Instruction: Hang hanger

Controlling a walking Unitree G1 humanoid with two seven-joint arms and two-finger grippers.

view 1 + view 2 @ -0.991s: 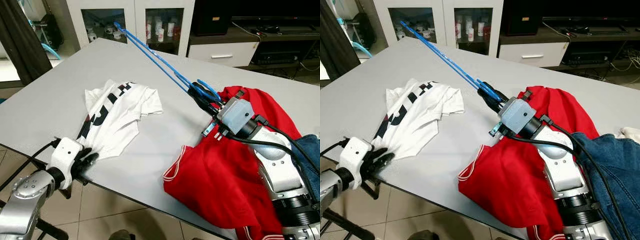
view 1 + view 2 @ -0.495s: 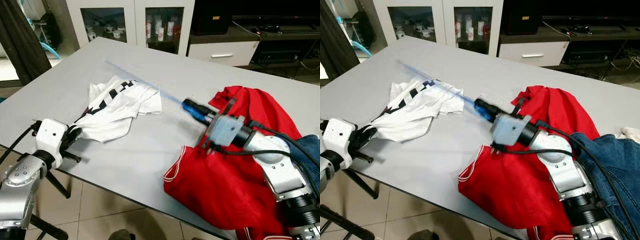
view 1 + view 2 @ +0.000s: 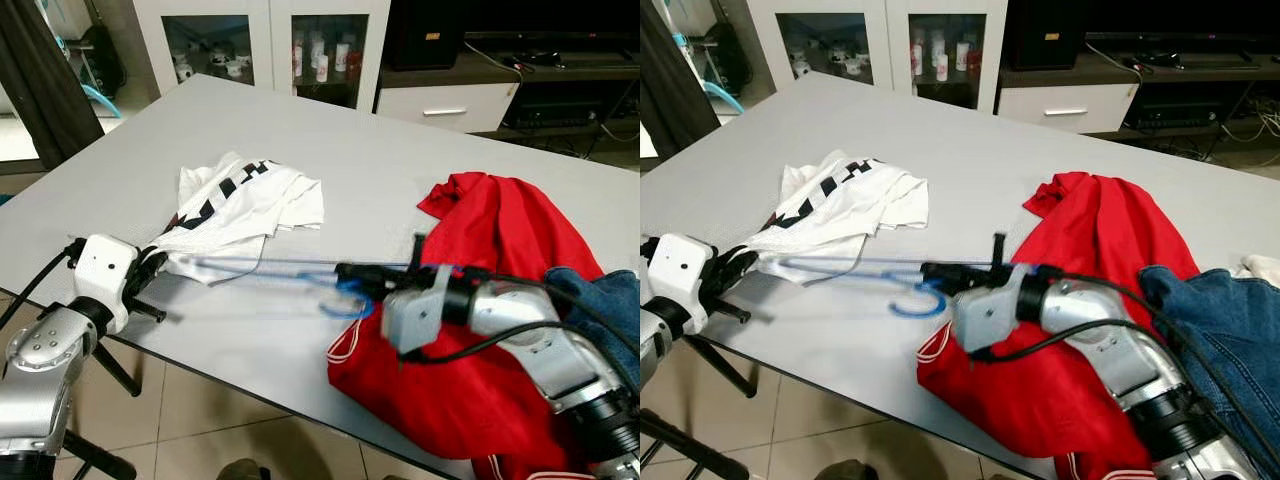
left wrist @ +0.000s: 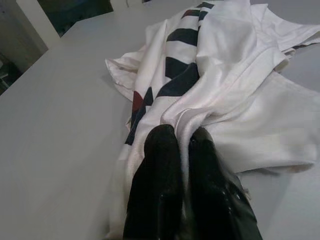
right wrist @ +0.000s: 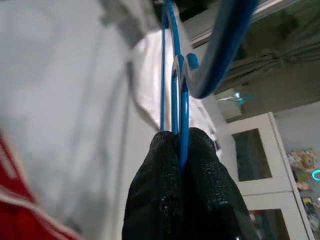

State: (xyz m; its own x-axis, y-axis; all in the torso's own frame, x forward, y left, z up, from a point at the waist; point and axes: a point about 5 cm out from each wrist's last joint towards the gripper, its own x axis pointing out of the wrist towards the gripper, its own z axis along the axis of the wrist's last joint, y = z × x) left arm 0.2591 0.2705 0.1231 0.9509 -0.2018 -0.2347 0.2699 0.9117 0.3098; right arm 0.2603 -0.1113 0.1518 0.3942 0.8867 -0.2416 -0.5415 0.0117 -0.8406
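Observation:
A white T-shirt (image 3: pixel 240 205) with black and red print lies crumpled on the grey table (image 3: pixel 380 160) at the left. My left gripper (image 4: pixel 181 146) is shut on the shirt's near edge by the table's front left edge. A blue hanger (image 3: pixel 300 272) lies level just above the table, its hook (image 3: pixel 918 302) curling down and its bars pointing left toward the shirt. My right gripper (image 5: pixel 178 137) is shut on the hanger beside the hook, in front of a red garment (image 3: pixel 470 340).
Blue jeans (image 3: pixel 1230 330) lie at the table's right edge, over the red garment. A white cabinet (image 3: pixel 265 40) with glass doors and a dark TV stand (image 3: pixel 560 80) are beyond the table. Tiled floor (image 3: pixel 190 420) lies below the front edge.
My right gripper swung the hanger from pointing up and back down to level, aiming left at the shirt. My left gripper lifted the shirt's edge slightly from the table's front edge.

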